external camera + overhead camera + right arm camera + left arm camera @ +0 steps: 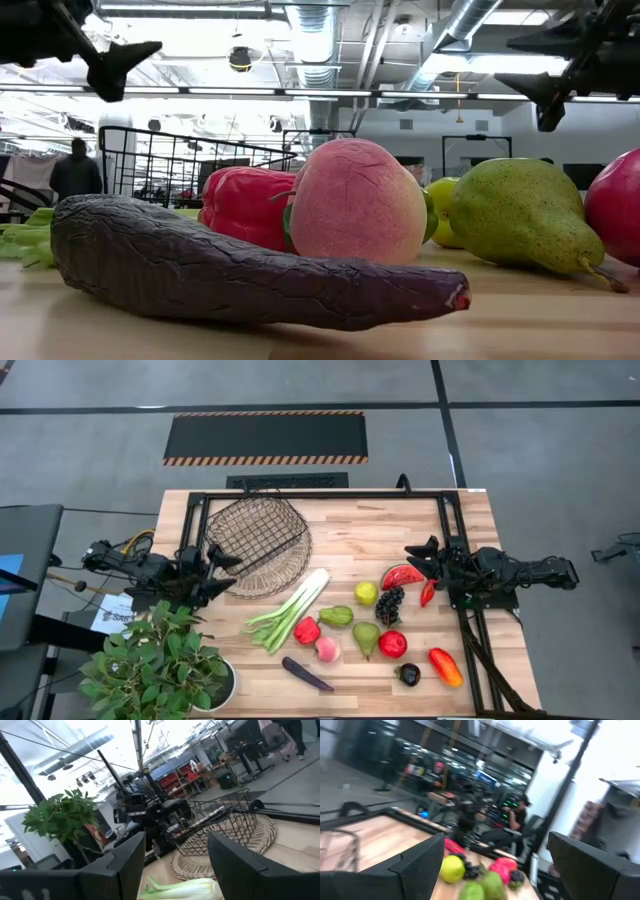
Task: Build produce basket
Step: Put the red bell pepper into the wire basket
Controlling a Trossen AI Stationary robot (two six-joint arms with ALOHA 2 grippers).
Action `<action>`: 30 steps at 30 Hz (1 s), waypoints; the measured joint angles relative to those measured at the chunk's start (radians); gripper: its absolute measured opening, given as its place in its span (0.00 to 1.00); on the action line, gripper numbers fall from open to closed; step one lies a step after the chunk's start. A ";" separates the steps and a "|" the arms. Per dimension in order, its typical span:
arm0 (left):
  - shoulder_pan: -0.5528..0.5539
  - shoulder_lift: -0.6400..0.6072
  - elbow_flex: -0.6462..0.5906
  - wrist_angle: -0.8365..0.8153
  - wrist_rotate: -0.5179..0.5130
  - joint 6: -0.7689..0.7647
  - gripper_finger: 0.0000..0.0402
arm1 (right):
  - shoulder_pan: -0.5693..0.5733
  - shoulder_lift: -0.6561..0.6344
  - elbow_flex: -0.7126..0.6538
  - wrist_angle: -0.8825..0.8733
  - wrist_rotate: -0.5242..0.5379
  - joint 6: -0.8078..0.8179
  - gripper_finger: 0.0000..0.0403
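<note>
Dark wire basket, tipped on a woven mat, lies just beside the left gripper, whose fingers are spread wide and hold nothing. The produce is scattered between the two arms; a leek lies nearest the basket. The right gripper, only partly open and empty, hangs just beside the watermelon slice and chilli.

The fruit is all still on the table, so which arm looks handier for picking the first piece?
Probably the right. The right gripper is open beside the watermelon slice and chilli, while the left gripper, also open, sits by the basket.
</note>
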State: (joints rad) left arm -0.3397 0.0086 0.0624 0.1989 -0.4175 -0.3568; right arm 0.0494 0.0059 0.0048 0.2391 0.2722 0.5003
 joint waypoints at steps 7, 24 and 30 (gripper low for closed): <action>0.000 0.000 0.001 -0.004 -0.192 -0.018 0.85 | 0.000 0.000 0.000 0.001 0.000 0.023 0.58; 0.000 0.000 0.002 0.031 -0.199 0.071 0.85 | 0.002 0.000 0.000 0.001 -0.001 -0.114 0.58; 0.000 0.000 0.002 0.144 -0.208 0.130 0.85 | 0.000 0.001 0.011 -0.003 0.025 -0.116 0.58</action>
State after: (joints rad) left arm -0.3396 0.0083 0.0639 0.3426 -0.6251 -0.2267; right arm 0.0495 0.0066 0.0157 0.2361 0.2967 0.3846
